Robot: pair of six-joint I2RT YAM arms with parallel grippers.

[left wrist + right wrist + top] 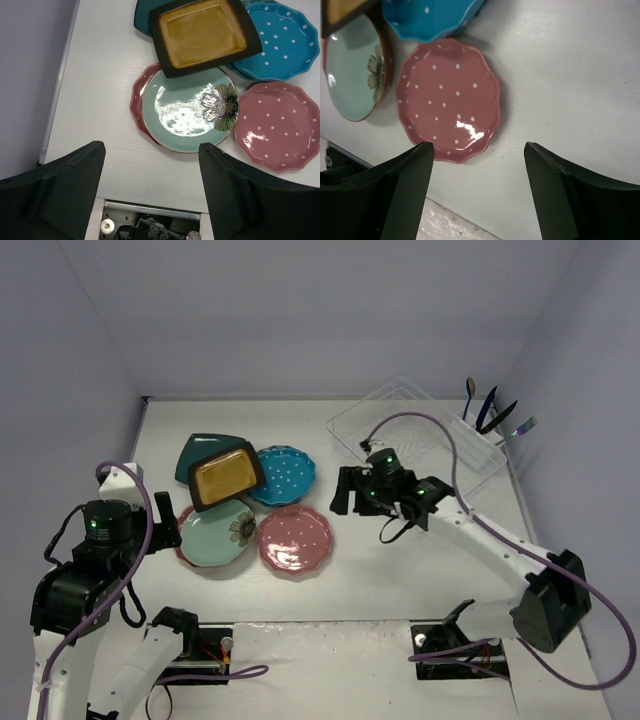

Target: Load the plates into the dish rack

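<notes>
Several plates lie in a cluster left of centre. A mustard-yellow square plate [227, 475] rests on a dark teal one [193, 453] and overlaps the mint flower plate [215, 533]. Under the mint plate [187, 107] a second pink rim [136, 95] shows. The blue dotted plate [285, 473] and the pink dotted plate [295, 540] lie flat beside them. The clear dish rack [400, 420] stands at the back right. My left gripper [151, 147] hangs open just short of the mint plate. My right gripper [478, 146] is open and empty over bare table, just right of the pink plate [447, 97].
Several utensils [490, 412] stand in the rack's end section. Walls close the table in at the left, back and right. The arm bases and their purple cables [240, 672] occupy the near edge.
</notes>
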